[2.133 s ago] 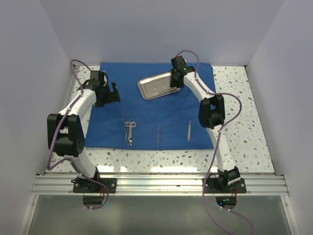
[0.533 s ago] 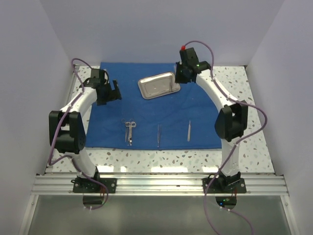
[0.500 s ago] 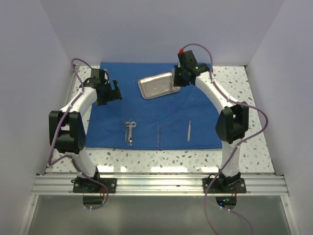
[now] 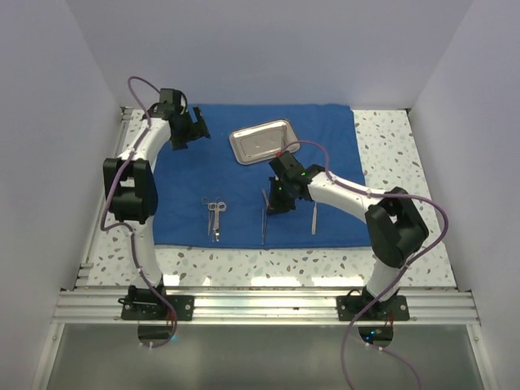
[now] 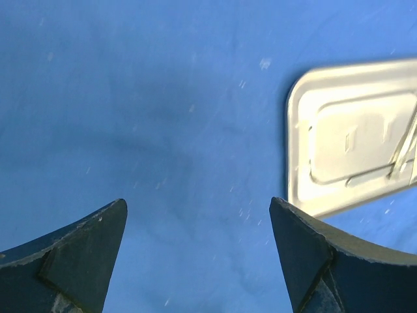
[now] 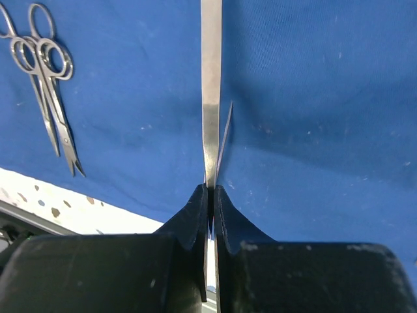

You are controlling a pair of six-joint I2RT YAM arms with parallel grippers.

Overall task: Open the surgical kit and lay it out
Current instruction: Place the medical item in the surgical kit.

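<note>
The royal-blue cloth [image 4: 325, 162] of the surgical kit lies spread flat. On it are the steel tray [image 4: 262, 140] at the back, ring-handled forceps [image 4: 215, 215], middle tweezers [image 4: 262, 229] and right tweezers [image 4: 314, 218] in a row near the front. My right gripper [image 4: 275, 205] is shut, with its tips at the far end of the middle tweezers [image 6: 210, 85]. In the right wrist view a separate flat metal instrument runs straight out from the right gripper [image 6: 210, 189]. The gripper holds it. My left gripper [image 4: 193, 130] hangs open over bare cloth [image 5: 163, 98], left of the tray [image 5: 352, 150].
Speckled tabletop [image 4: 390, 236] borders the cloth on the front and right. White walls close in the back and sides. A metal rail [image 4: 260, 305] holding both arm bases runs along the near edge. The forceps [image 6: 45, 85] lie left of my right fingers.
My right arm has swung from the tray's right edge forward and down to the middle tweezers, having shut on a flat metal instrument. My left arm has reached farther back, toward the cloth's back-left corner. The other instruments have not moved.
</note>
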